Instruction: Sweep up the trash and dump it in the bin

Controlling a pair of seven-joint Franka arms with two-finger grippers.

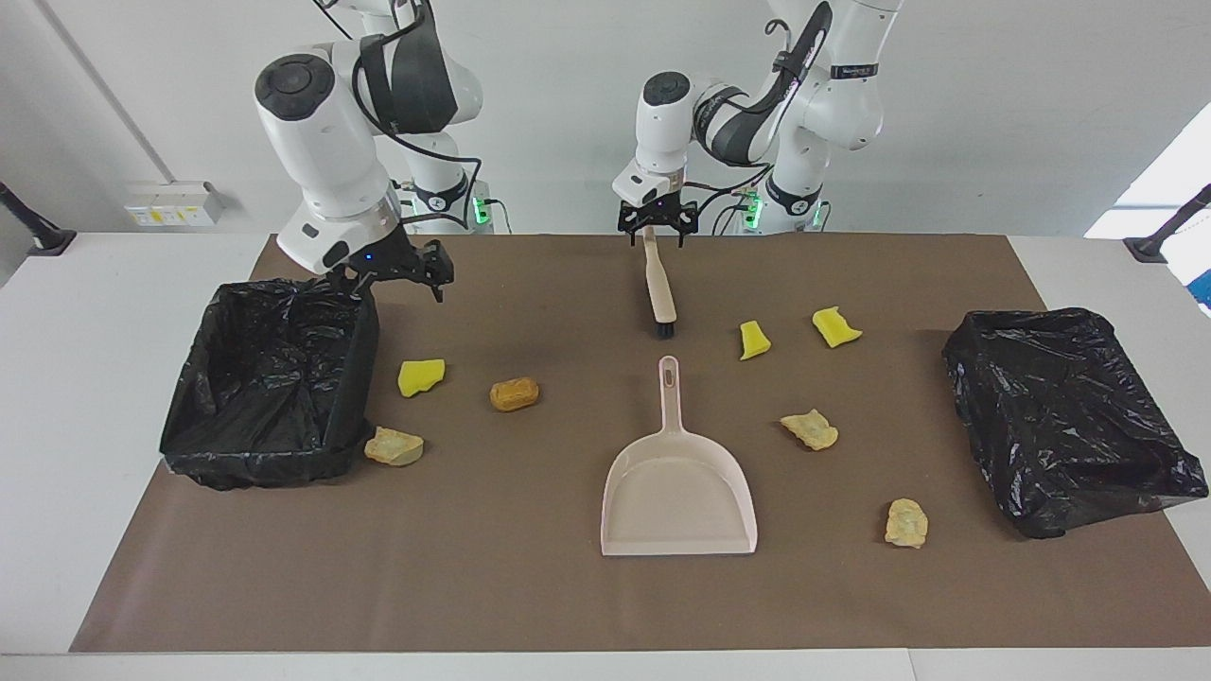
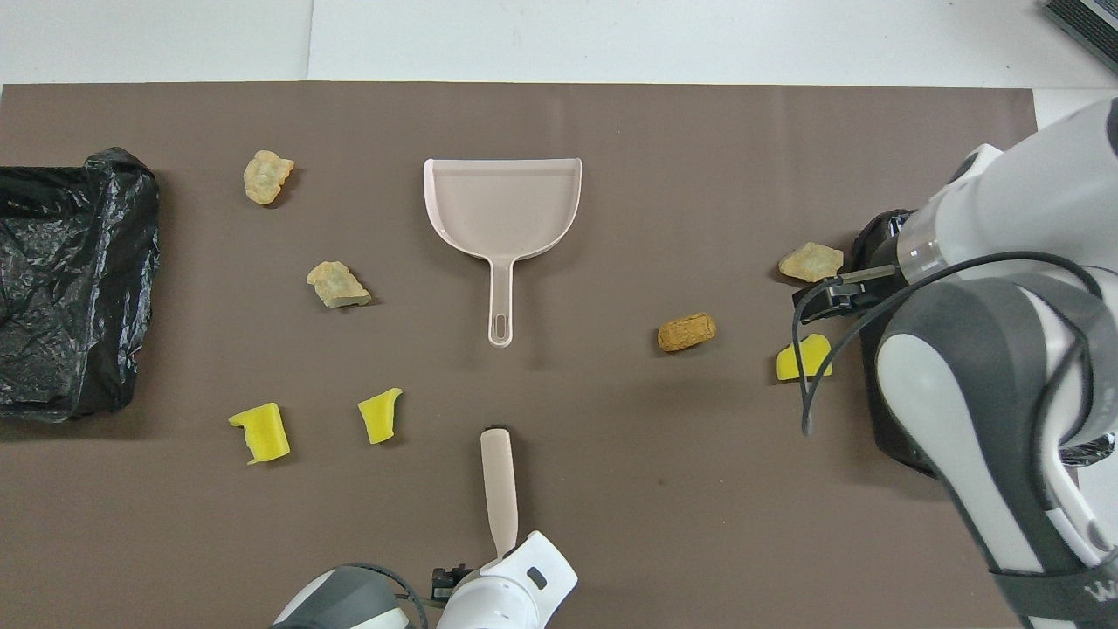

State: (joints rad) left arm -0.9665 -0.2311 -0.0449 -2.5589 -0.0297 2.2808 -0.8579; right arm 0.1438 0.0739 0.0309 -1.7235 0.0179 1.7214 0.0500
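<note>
The trash lies scattered on the brown mat: yellow sponge chunks (image 1: 421, 376) (image 1: 754, 340) (image 1: 834, 326), tan crumbly chunks (image 1: 394, 446) (image 1: 810, 429) (image 1: 906, 523) and an orange-brown lump (image 1: 515, 393). The beige dustpan (image 1: 679, 492) lies flat mid-table, handle toward the robots. The brush (image 1: 659, 288) lies nearer the robots, bristles toward the dustpan. My left gripper (image 1: 656, 232) is down at the brush's handle end, open, with the handle between its fingers. My right gripper (image 1: 416, 272) is open and empty high over the mat beside the black-lined bin (image 1: 270, 378) at the right arm's end.
A second black-lined bin (image 1: 1069, 416) stands at the left arm's end of the table. In the overhead view my right arm (image 2: 987, 349) covers most of the bin below it. The mat (image 1: 492, 567) ends near the table's edges.
</note>
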